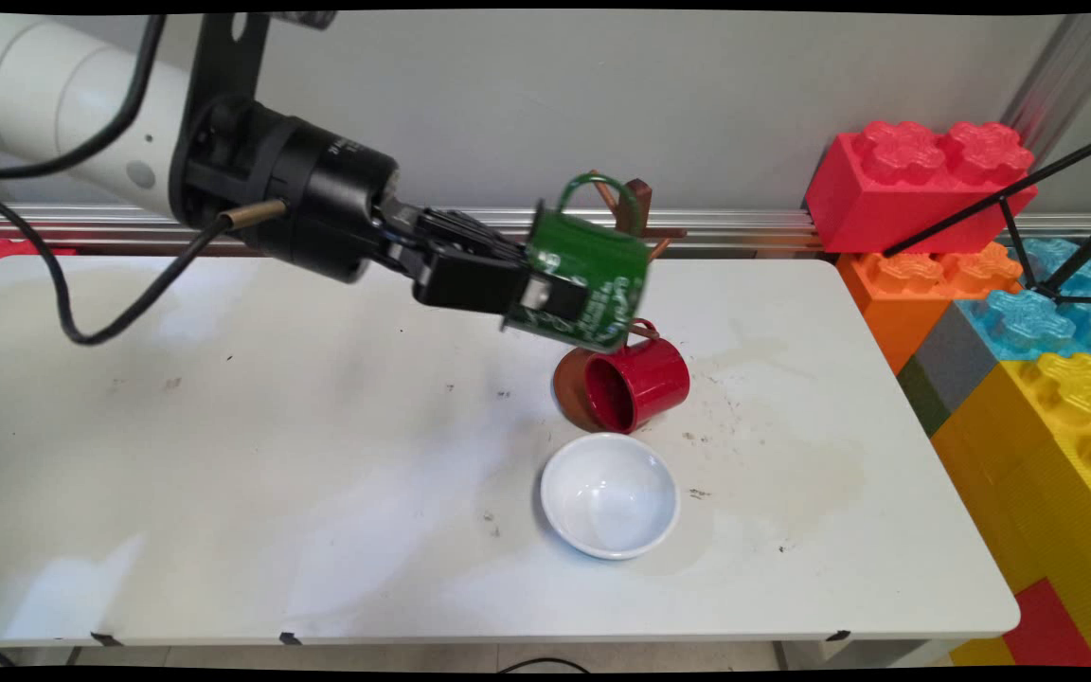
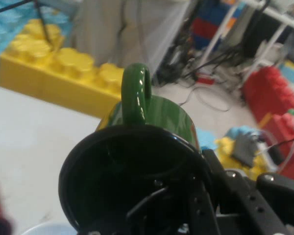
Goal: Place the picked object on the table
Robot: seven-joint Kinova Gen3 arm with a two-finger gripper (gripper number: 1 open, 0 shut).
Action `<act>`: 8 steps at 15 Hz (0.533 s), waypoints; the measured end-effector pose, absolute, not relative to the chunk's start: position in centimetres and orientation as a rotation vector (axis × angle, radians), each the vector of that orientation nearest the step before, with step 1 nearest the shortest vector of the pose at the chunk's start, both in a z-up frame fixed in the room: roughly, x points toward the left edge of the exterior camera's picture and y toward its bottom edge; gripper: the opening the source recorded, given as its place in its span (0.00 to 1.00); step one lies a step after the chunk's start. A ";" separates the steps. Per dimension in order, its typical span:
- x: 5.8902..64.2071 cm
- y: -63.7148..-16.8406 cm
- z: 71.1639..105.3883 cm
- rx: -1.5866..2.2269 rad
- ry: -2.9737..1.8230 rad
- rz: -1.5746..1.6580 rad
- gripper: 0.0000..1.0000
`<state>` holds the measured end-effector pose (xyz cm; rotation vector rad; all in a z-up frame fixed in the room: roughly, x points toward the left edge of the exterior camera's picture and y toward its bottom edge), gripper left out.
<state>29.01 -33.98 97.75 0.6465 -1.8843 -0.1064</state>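
Observation:
My gripper [image 1: 545,289] is shut on the rim of a green mug [image 1: 593,279] with a white pattern, held in the air above the table, tipped on its side with the handle pointing up. In the hand view the green mug [image 2: 137,161] fills the middle, its dark opening facing the camera and its handle on top. Just below and to the right of it a red mug [image 1: 640,384] hangs by its handle from a low peg of a brown wooden mug stand, over its round base [image 1: 566,388]. The stand's pegs [image 1: 635,204] show behind the green mug. A white bowl [image 1: 610,494] sits in front of the red mug.
Big toy bricks, red [image 1: 915,180], orange [image 1: 924,284], blue [image 1: 1038,313] and yellow [image 1: 1057,445], are stacked off the table's right end. A black tripod leg [image 1: 1010,194] crosses them. A metal rail [image 1: 744,227] runs along the wall behind the table [image 1: 223,455].

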 end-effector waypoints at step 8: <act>34.1 -36.4 98.5 0.635 -2.109 0.070 0.00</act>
